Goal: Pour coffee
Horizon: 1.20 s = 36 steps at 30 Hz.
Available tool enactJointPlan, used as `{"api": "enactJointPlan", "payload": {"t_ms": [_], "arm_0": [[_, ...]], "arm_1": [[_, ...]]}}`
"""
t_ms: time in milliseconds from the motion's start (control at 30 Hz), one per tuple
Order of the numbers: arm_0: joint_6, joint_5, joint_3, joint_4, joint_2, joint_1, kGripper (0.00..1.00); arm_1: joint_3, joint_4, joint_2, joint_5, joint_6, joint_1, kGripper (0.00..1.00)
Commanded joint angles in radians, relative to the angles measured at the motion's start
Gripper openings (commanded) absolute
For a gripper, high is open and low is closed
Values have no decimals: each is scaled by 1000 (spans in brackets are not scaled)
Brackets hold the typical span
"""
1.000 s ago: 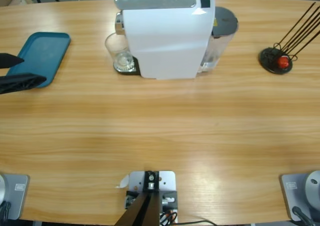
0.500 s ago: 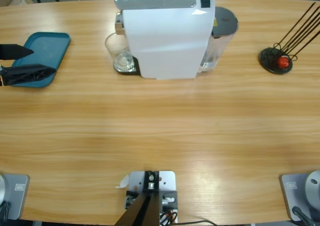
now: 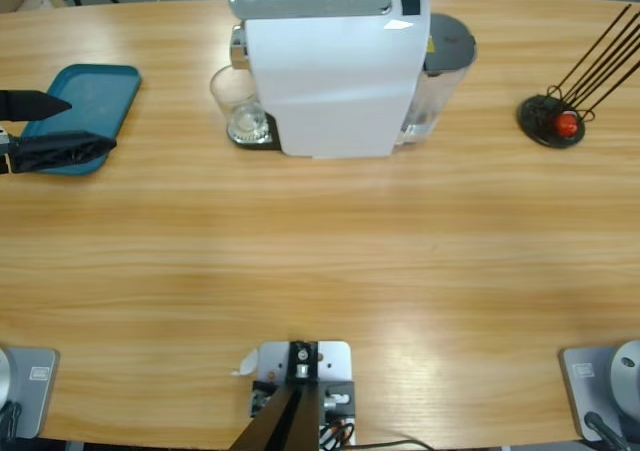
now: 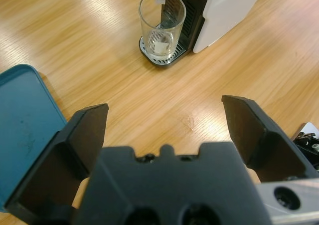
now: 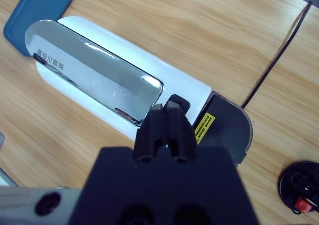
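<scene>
A clear glass tumbler (image 3: 238, 106) stands on the drip tray at the left end of the white coffee machine (image 3: 330, 71). Coffee is out of view: the tumbler (image 4: 162, 28) looks clear inside. My left gripper (image 3: 90, 123) is open at the table's left edge, over the near side of a teal tray, and holds nothing. Along its jaws, my left gripper (image 4: 164, 110) faces the tumbler from a distance. My right gripper (image 5: 166, 107) is shut and empty, above the machine's top (image 5: 99, 75), at the end of the chrome lid by a black button (image 5: 178, 103).
The teal tray (image 3: 95, 96) lies flat at the far left. A black stand with thin rods and a red piece (image 3: 553, 121) sits at the right. The machine's grey-lidded water tank (image 3: 445, 61) is on its right side. Bare wood lies between the left gripper and the tumbler.
The left gripper has come in from the left edge, moving right over the tray's near side. Machine, tumbler and stand have not moved.
</scene>
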Motion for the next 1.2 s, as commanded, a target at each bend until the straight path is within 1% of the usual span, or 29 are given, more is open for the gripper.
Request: {"api": "enactJointPlan", "payload": {"t_ms": [33, 233, 367, 800, 1200], "arm_0": [[1, 16, 33, -10, 29, -8, 1000], [1, 16, 34, -10, 34, -8, 1000], [1, 16, 37, -10, 37, -8, 1000], [1, 14, 37, -20, 54, -8, 1000], [1, 22, 43, -22, 50, -8, 1000]], "arm_1": [[15, -4, 53, -6, 4, -9, 0], [23, -4, 48, -25, 1, -13, 0], [35, -3, 45, -55, 0, -13, 0], [43, -21, 54, -93, -2, -15, 0], [53, -24, 57, -87, -8, -4, 0]]}}
